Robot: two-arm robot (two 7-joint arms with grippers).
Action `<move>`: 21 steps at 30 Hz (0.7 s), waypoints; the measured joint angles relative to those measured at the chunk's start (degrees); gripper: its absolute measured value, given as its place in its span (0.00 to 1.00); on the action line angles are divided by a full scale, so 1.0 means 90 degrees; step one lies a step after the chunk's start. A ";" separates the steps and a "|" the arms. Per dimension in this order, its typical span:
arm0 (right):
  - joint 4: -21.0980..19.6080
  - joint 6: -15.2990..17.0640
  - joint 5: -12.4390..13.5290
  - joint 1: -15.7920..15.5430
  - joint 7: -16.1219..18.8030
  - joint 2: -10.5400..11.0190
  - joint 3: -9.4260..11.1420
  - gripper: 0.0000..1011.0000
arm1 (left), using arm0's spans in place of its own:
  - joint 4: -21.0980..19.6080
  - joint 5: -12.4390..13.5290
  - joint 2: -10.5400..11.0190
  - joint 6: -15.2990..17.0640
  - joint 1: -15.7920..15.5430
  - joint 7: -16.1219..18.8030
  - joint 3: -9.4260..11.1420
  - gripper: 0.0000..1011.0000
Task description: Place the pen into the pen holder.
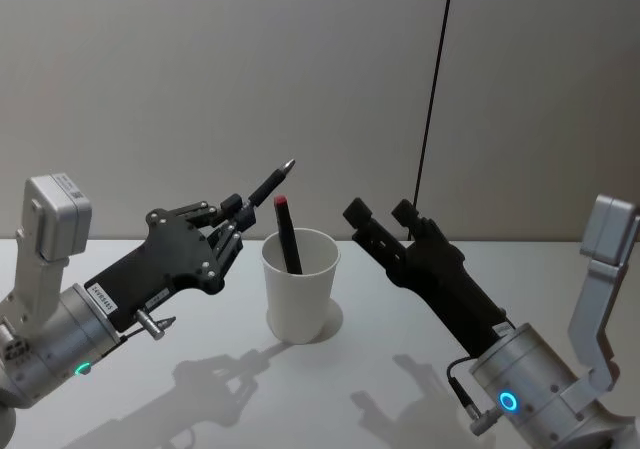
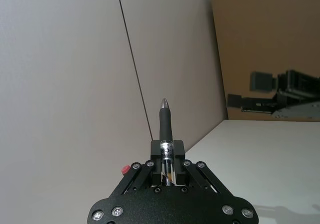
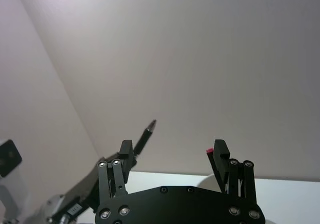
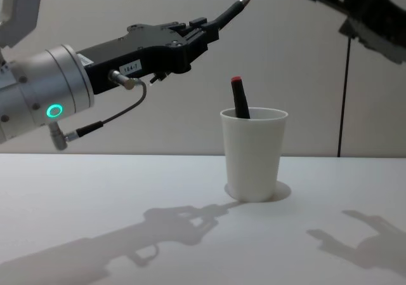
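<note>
The pen holder (image 1: pixel 300 291) (image 4: pixel 254 158) is a white paper cup standing upright mid-table. A black pen with a red cap (image 1: pixel 287 233) (image 4: pixel 239 98) leans inside it. My left gripper (image 1: pixel 236 215) (image 4: pixel 200 31) (image 2: pixel 167 150) hovers above and left of the cup. It is shut on a second black pen (image 1: pixel 266 186) (image 4: pixel 231 9) (image 2: pixel 165 121), whose silver tip points up toward the cup's side. My right gripper (image 1: pixel 382 215) (image 3: pixel 172 151) hangs raised to the right of the cup, open and holding nothing.
The white table (image 1: pixel 360 399) carries the arms' shadows around the cup. A thin black cable (image 1: pixel 435 89) runs down the grey wall behind. A brown board (image 2: pixel 270 49) stands at the far side in the left wrist view.
</note>
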 joint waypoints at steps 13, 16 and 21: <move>0.0161 0.0158 0.0247 0.0192 -0.0184 -0.0212 -0.0171 0.99 | 0.0004 0.0034 0.0006 -0.0058 0.0007 -0.0010 0.0031 0.14; 0.0263 0.0260 0.0238 0.0283 -0.0347 -0.0300 -0.0276 0.99 | 0.0004 0.0038 0.0008 -0.0066 0.0009 -0.0012 0.0035 0.14; 0.0473 0.0427 0.0243 0.0458 -0.0633 -0.0514 -0.0442 0.99 | 0.0005 0.0040 0.0010 -0.0074 0.0012 -0.0014 0.0039 0.14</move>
